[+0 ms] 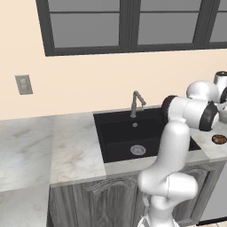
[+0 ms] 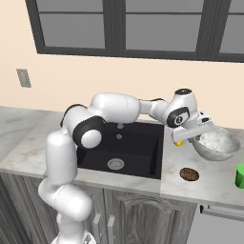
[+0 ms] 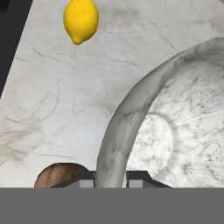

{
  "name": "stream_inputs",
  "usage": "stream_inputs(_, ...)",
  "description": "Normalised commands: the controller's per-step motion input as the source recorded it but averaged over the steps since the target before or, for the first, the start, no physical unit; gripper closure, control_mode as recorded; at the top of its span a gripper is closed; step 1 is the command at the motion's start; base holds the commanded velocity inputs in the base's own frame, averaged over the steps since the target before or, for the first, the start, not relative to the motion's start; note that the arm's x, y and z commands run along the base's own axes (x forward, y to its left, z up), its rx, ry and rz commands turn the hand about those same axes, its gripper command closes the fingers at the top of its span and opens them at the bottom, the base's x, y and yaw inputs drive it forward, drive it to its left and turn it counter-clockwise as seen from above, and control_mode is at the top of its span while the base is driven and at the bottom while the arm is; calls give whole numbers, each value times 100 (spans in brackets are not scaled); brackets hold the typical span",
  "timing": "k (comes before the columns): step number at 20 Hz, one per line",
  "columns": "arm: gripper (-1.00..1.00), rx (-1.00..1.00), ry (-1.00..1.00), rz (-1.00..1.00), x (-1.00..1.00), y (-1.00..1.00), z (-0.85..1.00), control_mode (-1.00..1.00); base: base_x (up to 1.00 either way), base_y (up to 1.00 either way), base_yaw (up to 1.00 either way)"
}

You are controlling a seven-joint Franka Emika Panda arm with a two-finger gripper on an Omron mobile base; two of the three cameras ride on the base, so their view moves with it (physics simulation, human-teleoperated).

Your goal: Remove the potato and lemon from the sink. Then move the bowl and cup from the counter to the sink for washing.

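1. The marble counter (image 2: 209, 183) runs across the lower half of both base views, and pale stone covers the upper left of the hand view.
2. The sink (image 1: 119, 133) sits at the centre of the left base view, a black basin with its grey drain (image 1: 138, 150) on the floor and the faucet (image 1: 136, 103) behind it.
3. The bowl (image 2: 215, 144) stands on the counter at the right of the right base view; in the hand view its marbled rim curves up from bottom centre to the right edge.
4. The gripper (image 3: 111, 179) has its two dark fingertips (image 3: 86, 179) on either side of the bowl's rim, narrowly parted and closed on that rim.
5. The cup (image 2: 239, 176) is at the right edge of the right base view, below the bowl.
6. The potato (image 2: 189, 174) lies on the counter in front of the bowl, to the right of the sink.
7. The lemon (image 3: 81, 19) rests on the counter at the top left of the hand view, apart from the bowl.
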Motion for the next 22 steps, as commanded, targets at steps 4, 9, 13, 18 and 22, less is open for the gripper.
stream_inputs(4,100,-11,-1,4,-14,16,38,-100,0,0,0)
stream_inputs(9,100,-14,0,3,-19,15,35,-100,0,0,0)
stream_inputs(13,100,-11,0,7,-21,19,33,-100,0,0,0)
stream_inputs(18,100,-5,0,7,-24,22,24,-100,0,0,0)
stream_inputs(22,100,-1,0,8,-12,24,25,-100,0,0,0)
